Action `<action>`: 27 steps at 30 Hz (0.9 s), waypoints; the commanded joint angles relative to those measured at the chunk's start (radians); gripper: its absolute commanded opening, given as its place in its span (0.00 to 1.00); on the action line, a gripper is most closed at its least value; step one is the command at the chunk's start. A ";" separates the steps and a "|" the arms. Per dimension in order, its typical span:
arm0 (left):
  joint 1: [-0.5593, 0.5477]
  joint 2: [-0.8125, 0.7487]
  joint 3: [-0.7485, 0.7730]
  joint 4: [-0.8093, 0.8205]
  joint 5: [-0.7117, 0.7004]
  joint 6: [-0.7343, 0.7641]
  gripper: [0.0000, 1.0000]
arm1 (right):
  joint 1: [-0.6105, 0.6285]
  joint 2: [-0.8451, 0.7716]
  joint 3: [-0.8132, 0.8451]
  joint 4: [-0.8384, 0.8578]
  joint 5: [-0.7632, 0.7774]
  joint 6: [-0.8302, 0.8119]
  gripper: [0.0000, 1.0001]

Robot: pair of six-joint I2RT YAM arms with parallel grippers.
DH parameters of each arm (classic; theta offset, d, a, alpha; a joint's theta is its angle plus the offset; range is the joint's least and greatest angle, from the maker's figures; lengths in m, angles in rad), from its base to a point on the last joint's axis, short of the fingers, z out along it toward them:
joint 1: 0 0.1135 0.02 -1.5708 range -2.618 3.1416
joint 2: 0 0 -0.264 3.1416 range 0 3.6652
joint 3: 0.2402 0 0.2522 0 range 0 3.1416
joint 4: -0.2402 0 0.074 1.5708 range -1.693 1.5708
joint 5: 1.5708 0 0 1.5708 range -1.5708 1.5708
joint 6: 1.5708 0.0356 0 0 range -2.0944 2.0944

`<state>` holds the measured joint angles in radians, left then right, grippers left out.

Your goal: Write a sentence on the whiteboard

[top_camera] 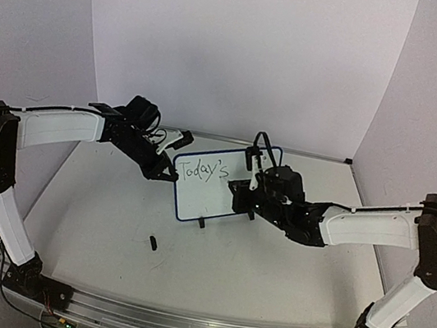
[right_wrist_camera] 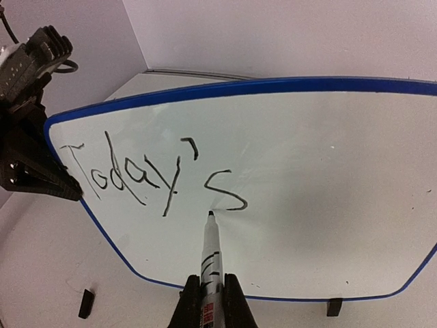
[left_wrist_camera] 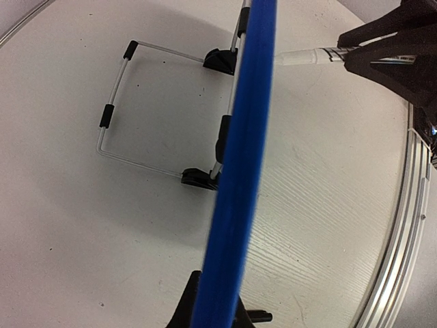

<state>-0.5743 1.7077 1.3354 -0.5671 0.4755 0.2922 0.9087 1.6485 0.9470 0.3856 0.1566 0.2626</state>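
Note:
The whiteboard (top_camera: 206, 199), white with a blue rim, stands upright at the middle of the table. On it is the start of the sentence (top_camera: 203, 170): the single word "Today's" (right_wrist_camera: 150, 174) in black. My left gripper (top_camera: 168, 174) is shut on the board's left edge, and the blue rim (left_wrist_camera: 239, 171) runs up between its jaws (left_wrist_camera: 215, 304). My right gripper (right_wrist_camera: 211, 281) is shut on a white marker (right_wrist_camera: 210, 253). The marker's black tip sits just under the "s", at or very near the board face. From above, the right gripper (top_camera: 253, 184) is in front of the board's right half.
A small black marker cap (top_camera: 153, 243) lies on the table in front of the board. The wire stand (left_wrist_camera: 116, 116) stretches out behind the board. A metal rail (top_camera: 193, 326) runs along the near table edge. White walls close in the back and sides.

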 commanded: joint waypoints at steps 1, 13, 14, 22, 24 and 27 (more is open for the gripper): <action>-0.008 0.037 0.010 -0.044 -0.067 0.032 0.00 | -0.002 -0.036 -0.004 0.081 -0.051 -0.003 0.00; -0.009 0.033 0.010 -0.046 -0.075 0.035 0.00 | -0.079 -0.180 -0.114 0.091 -0.049 0.024 0.00; -0.009 0.033 0.010 -0.047 -0.075 0.035 0.00 | -0.090 -0.179 -0.117 0.092 -0.058 0.029 0.00; -0.009 0.033 0.011 -0.047 -0.074 0.035 0.00 | -0.151 -0.160 -0.122 0.119 -0.115 0.047 0.00; -0.010 0.033 0.010 -0.047 -0.074 0.034 0.00 | -0.157 -0.157 -0.117 0.125 -0.124 0.046 0.00; -0.010 0.036 0.011 -0.047 -0.073 0.035 0.00 | -0.163 -0.151 -0.106 0.132 -0.134 0.044 0.00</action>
<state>-0.5755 1.7077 1.3354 -0.5674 0.4723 0.2920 0.7541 1.4847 0.8227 0.4702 0.0542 0.2983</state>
